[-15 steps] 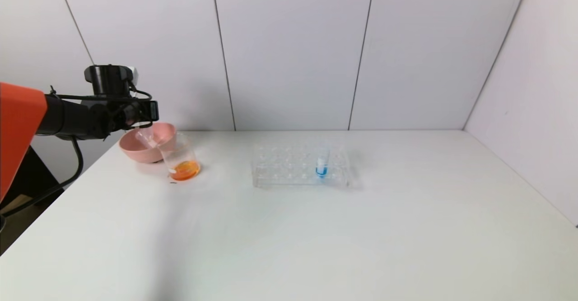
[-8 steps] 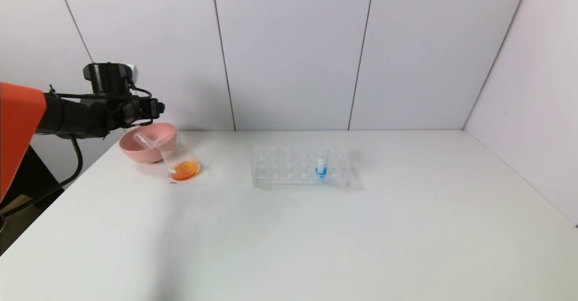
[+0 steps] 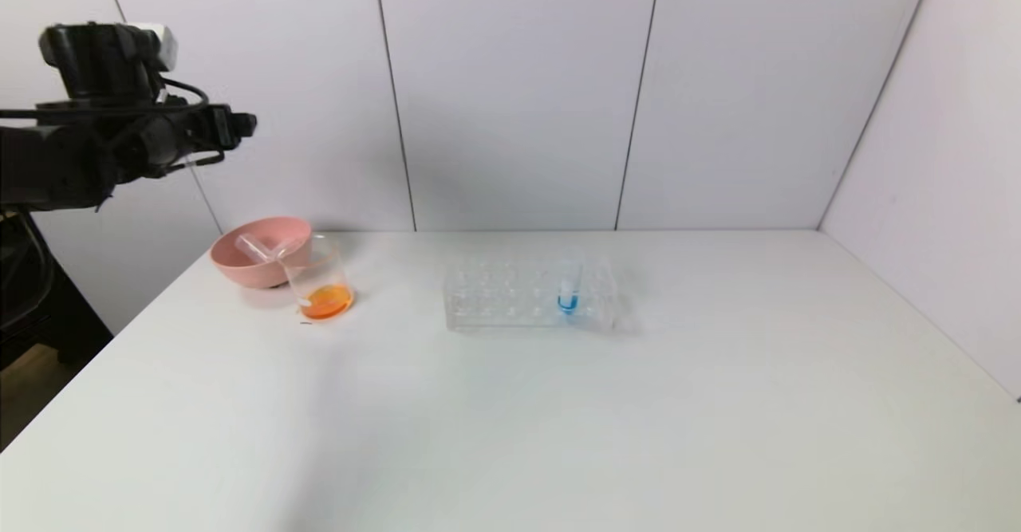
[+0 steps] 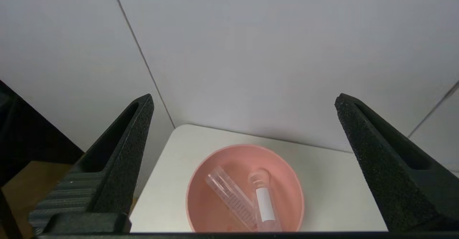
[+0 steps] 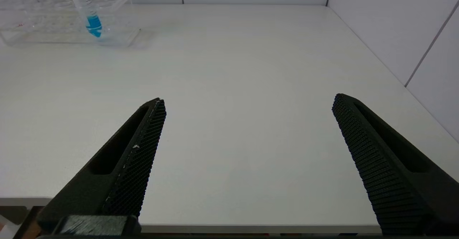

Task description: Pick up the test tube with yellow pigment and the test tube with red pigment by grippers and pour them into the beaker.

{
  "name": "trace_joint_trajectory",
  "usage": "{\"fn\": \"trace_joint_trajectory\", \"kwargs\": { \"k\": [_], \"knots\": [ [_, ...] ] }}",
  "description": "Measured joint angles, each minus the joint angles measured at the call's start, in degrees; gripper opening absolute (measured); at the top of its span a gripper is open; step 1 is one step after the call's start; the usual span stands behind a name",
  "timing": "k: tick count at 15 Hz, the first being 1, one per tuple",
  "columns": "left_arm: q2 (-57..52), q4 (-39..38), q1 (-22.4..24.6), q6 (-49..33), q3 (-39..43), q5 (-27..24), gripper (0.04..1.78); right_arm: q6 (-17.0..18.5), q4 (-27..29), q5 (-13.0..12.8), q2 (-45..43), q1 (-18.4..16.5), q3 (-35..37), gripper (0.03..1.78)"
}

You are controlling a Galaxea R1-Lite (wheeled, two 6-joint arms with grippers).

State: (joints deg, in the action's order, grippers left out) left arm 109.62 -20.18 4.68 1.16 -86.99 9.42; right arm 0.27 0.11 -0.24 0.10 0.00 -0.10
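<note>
left claw (image 4: 244,103) spread wide and empty above pink bowl (image 4: 200,185) holding two emptied tubes, beaker (image 3: 321,281) with orange liquid beside bowl, right claw (image 5: 247,104) spread wide over desk (image 5: 233,70)

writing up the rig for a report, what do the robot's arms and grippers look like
The left gripper ends a black arm with loose black cables and a small white box on its wrist. In the wrist views, both it and the right gripper have two tapered black fingers with textured inner faces.

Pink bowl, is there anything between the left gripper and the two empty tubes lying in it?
Nothing visible. The left gripper is open above the pink bowl, and both tubes lie uncovered inside.
</note>
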Motion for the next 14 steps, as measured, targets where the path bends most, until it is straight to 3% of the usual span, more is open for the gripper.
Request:
{"fn": "trace_joint_trajectory", "kwargs": {
  "k": [4, 8, 14],
  "knots": [
    [-15.2, 3.7, -3.6, 0.1, 2.9, -1.1, 1.76, 0.0, 0.0, 0.0, 0.0, 0.0, 0.0, 1.7],
    [-33.8, 12.2, -6.8, 0.0, 7.3, -6.2, 1.76, 0.0, 0.0, 0.0, 0.0, 0.0, 0.0, 1.7],
    [-64.9, 19.2, -6.6, 1.0, 26.0, -15.5, 1.76, 0.0, 0.0, 0.0, 0.0, 0.0, 0.0, 1.7]
  ]
}}
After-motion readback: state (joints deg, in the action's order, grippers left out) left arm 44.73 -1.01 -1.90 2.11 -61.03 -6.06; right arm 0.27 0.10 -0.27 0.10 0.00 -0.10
